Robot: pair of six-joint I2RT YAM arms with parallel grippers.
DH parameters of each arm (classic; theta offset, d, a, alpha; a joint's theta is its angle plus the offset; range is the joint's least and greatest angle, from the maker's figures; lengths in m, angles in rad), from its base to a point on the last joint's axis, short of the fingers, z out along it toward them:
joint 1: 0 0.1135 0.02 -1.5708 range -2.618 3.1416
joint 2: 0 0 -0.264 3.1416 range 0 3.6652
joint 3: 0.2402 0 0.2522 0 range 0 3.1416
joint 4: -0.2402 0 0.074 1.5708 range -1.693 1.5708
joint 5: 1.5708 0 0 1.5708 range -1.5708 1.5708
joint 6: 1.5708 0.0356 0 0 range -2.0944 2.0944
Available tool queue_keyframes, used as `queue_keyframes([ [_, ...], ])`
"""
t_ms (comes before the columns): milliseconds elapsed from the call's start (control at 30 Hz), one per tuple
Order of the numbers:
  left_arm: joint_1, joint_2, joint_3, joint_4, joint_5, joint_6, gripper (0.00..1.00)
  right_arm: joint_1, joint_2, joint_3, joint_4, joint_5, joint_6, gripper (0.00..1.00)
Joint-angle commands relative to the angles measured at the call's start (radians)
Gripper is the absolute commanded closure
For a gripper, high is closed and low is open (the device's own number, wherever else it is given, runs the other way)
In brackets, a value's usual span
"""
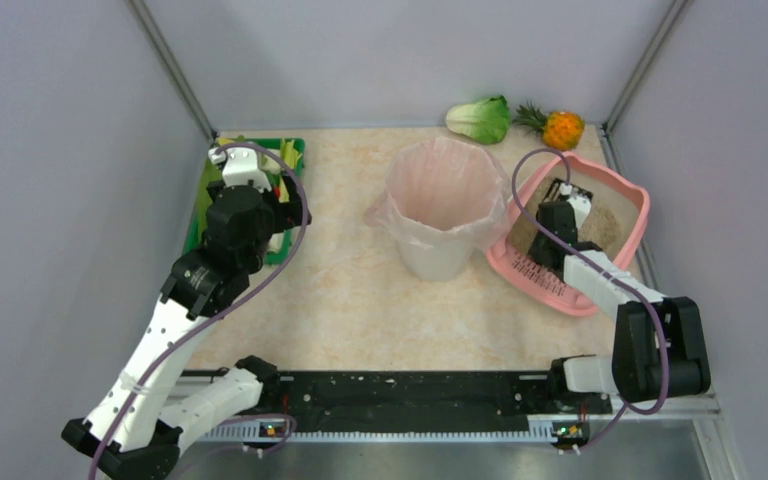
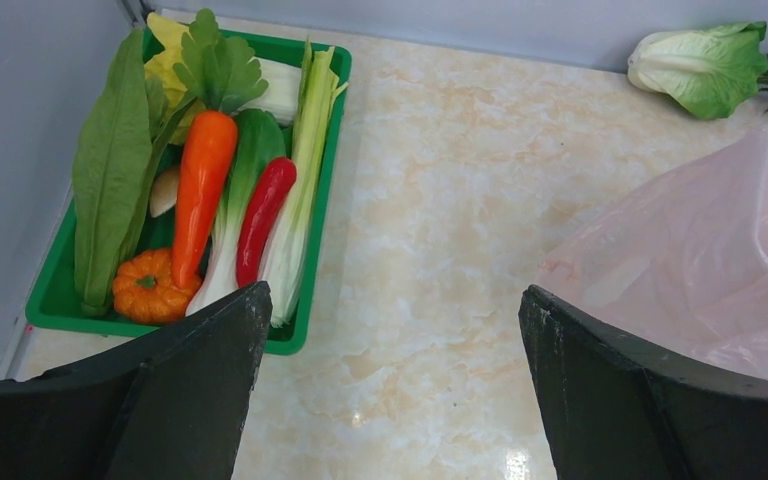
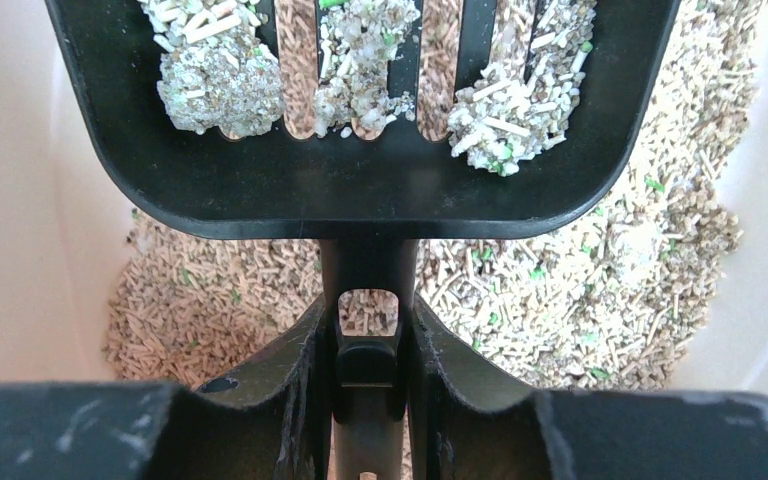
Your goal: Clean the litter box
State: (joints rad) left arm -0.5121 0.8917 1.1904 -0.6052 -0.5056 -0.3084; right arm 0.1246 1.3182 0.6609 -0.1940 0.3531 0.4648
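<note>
**Overhead view.** We see the litter box [image 1: 558, 294], a shallow pink tray, at the right of the frame on the marbled counter [image 1: 350, 290]. It lies at an angle, with its slotted edge strip toward the lower left. A white bin [image 1: 435, 255] lined with a pink bag stands just beside the tray near the centre of the frame. A leafy green vegetable [image 1: 480, 118] and a small pineapple [image 1: 561, 129] lie at the far edge of the counter, in the upper right. A green tray [image 1: 294, 147] sits in the upper left, with the left arm's wrist above it.

**Right wrist view.** We find the right claw [image 3: 368, 345] pressed onto the handle of a black slotted scoop [image 3: 360, 185], pinching it from both sides. The scoop fills the upper half of the frame and carries three pale clumps [image 3: 210, 80] between its slots. Beige pellet litter [image 3: 580, 290], flecked with green, covers the box floor beneath it. The pale wall of the box [image 3: 10, 200] rises at the left edge.

**Left wrist view.** We see the left claw [image 2: 392, 300] spread wide and holding nothing, with bare counter between its dark fingers [image 2: 210, 380]. In the upper left, the green tray holds a carrot [image 2: 200, 190], a red chili [image 2: 265, 205], a small pumpkin [image 2: 145, 285] and leafy greens. The pink bin liner [image 2: 700, 260] fills the right side.
</note>
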Motion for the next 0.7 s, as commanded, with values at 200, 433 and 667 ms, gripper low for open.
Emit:
queue_keyframes([
  [200,0.003,-0.035,-0.009,0.030,-0.001,-0.015,0.01,0.011,0.021,0.027,0.100,0.013,0.006,1.00],
  [433,0.004,-0.038,-0.010,0.028,0.004,-0.019,0.01,0.012,0.021,0.074,0.069,0.092,-0.016,1.00],
  [667,0.004,-0.040,-0.004,0.023,-0.002,-0.010,0.01,0.007,0.079,0.190,-0.003,0.084,-0.078,1.00],
])
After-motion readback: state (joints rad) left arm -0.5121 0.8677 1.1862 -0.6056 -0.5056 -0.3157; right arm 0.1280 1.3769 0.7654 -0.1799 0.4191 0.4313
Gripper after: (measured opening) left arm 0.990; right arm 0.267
